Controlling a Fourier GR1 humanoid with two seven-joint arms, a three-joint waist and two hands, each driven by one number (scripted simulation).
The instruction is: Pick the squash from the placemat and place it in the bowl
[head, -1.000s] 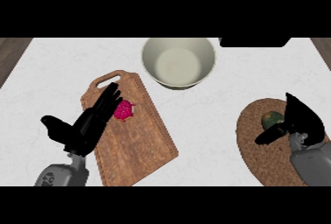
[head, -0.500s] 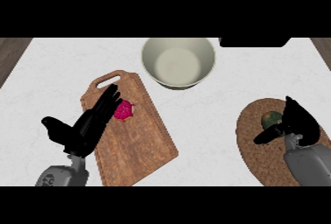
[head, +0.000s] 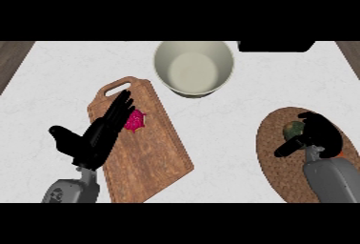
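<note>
The squash, small and dark green, lies on the round brown woven placemat at the right. My right hand is over the squash's right side. Its fingers curl over the squash and the thumb reaches under it from the lower left, hiding part of it. The cream bowl stands upright at the top centre, with nothing visible inside. My left hand rests open at the left, fingers straight, over the edge of the wooden cutting board.
A wooden cutting board with a handle hole lies left of centre, and a small pink item sits on it by my left fingers. A black object sits at the counter's far right edge. White counter separates the placemat from the bowl.
My right hand's fingers, straight and pointing up before, have curled down around the squash. The left hand, bowl and cutting board have not moved.
</note>
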